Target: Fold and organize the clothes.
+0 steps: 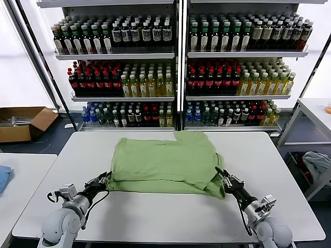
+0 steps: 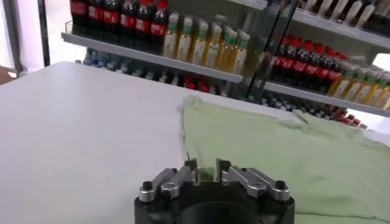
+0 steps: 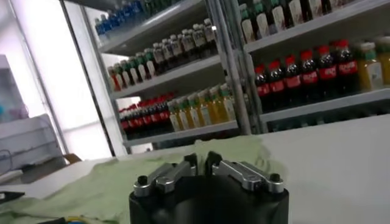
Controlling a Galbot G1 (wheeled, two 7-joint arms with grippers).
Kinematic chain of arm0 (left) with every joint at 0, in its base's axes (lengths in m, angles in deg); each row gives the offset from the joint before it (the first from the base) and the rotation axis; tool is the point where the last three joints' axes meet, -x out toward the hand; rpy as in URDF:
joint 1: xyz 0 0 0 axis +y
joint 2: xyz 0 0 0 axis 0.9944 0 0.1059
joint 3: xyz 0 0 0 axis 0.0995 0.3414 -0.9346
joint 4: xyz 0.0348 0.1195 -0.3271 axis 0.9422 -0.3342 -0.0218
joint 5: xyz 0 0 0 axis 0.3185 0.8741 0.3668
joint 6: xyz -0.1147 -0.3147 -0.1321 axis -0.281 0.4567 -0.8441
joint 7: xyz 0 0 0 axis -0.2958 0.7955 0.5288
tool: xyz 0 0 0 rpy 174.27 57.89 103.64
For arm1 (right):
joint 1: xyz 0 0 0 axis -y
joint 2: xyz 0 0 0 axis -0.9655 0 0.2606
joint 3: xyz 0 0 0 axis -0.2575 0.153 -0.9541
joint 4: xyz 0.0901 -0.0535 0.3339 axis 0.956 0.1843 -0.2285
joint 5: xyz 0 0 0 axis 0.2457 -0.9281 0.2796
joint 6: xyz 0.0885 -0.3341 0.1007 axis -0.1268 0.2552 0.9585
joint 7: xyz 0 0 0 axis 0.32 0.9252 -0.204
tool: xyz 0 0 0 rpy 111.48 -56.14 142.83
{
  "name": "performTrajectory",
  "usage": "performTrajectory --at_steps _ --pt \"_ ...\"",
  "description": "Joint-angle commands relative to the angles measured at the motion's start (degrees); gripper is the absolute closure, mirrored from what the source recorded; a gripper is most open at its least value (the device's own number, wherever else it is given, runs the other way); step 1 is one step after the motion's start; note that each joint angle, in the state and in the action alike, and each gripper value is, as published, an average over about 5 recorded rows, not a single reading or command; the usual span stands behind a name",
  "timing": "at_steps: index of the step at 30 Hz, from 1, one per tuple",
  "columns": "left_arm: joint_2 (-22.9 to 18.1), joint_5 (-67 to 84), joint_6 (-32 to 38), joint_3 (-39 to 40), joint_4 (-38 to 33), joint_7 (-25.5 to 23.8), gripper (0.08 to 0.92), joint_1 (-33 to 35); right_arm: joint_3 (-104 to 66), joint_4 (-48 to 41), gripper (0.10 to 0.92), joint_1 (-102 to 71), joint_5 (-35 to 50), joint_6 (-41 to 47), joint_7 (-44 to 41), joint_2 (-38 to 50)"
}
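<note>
A light green shirt point(image 1: 165, 160) lies folded flat, plain side up, in the middle of the white table point(image 1: 165, 219). My left gripper point(image 1: 105, 179) is at the shirt's near left corner. In the left wrist view its jaws point(image 2: 207, 167) stand apart, with a bit of green shirt point(image 2: 292, 152) edge showing in the gap. My right gripper point(image 1: 221, 177) is at the shirt's near right corner, where the fabric bunches in a thicker fold. In the right wrist view this gripper point(image 3: 202, 161) shows a narrow gap, with the shirt point(image 3: 122, 176) spread beyond it.
Shelves of bottles point(image 1: 181, 51) stand behind the table. A cardboard box point(image 1: 23, 123) sits on the floor at the left. A second table point(image 1: 20, 170) at the left carries a blue cloth point(image 1: 2, 178). Grey cloth point(image 1: 318, 163) lies low at the right.
</note>
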Motion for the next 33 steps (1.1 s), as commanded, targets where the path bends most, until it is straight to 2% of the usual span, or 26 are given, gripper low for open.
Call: performTrajectory --at_steps 1,6,12,17,20,25,33 --pt "0.3 -0.2 0.0 -1.6 -1.3 0.9 0.59 0.4 -1.4 4.4 0.609 -2.4 -5.8 1.8 6.1 0.5" --pt "0.6 -0.9 -0.2 -1.7 -5.0 1.1 0.443 5.0 -3.5 9.9 0.462 -8.2 -9.4 4.2 8.3 0.6" --pt "-0.1 -2.3 -0.2 -0.5 -5.7 0.6 0.271 8.1 -3.4 14.1 0.306 -14.3 -12.9 5.9 8.0 0.4" --pt "-0.8 -2.4 -0.2 0.3 -5.3 0.8 0.186 7.7 -2.4 15.6 0.211 -16.9 -14.7 6.4 7.2 -0.4" --pt "-1.0 -2.3 -0.2 0.5 -4.9 0.7 0.178 7.7 -1.6 15.1 0.24 -16.8 -15.5 6.8 7.4 -0.8" --pt "-0.9 -2.1 -0.2 0.8 -3.9 0.2 0.201 7.7 0.0 12.5 0.382 -14.8 -15.5 7.7 8.7 -1.1" --pt "-0.7 -1.9 -0.2 1.0 -3.2 -1.0 0.42 7.4 1.5 10.6 0.607 -12.8 -11.9 9.1 9.3 -1.0"
